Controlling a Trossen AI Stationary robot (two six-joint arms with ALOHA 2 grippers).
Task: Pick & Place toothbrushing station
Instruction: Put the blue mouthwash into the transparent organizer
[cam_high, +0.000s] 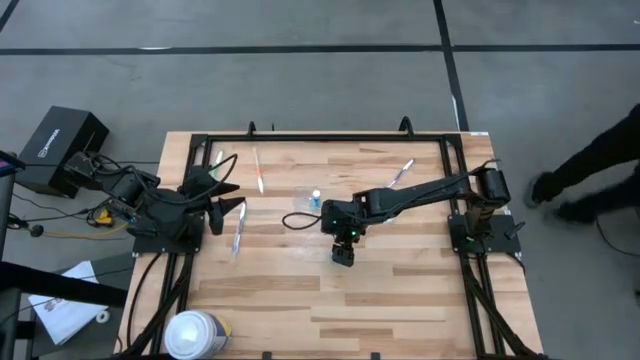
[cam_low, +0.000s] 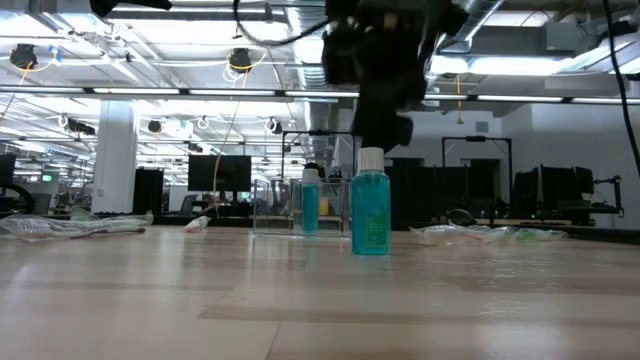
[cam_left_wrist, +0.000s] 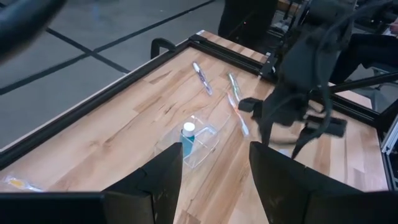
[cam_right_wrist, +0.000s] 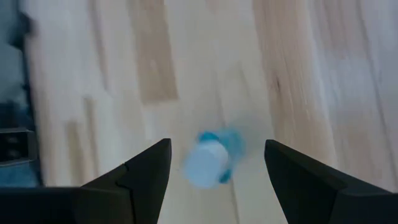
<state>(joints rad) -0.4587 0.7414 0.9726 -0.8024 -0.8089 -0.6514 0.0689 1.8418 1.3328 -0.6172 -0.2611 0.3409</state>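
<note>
A clear plastic cup (cam_high: 303, 204) stands on the table's middle with a blue white-topped tube (cam_high: 316, 198) in it; both also show in the left wrist view (cam_left_wrist: 198, 142). A second blue tube (cam_low: 371, 205) stands upright on its base on the table. My right gripper (cam_right_wrist: 211, 168) is open right above it, pointing down, its fingers on either side of the white cap (cam_right_wrist: 205, 165) and apart from it. Slim toothbrushes (cam_high: 258, 170) (cam_high: 238, 234) (cam_high: 401, 172) lie flat on the wood. My left gripper (cam_left_wrist: 214, 168) is open and empty at the table's left.
A black frame rail (cam_high: 330, 137) runs round the table. A big white canister (cam_high: 195, 334) stands at the near left corner. A person's dark legs (cam_high: 590, 170) show beyond the table's right edge. Bare wood (cam_high: 400, 300) lies near the front.
</note>
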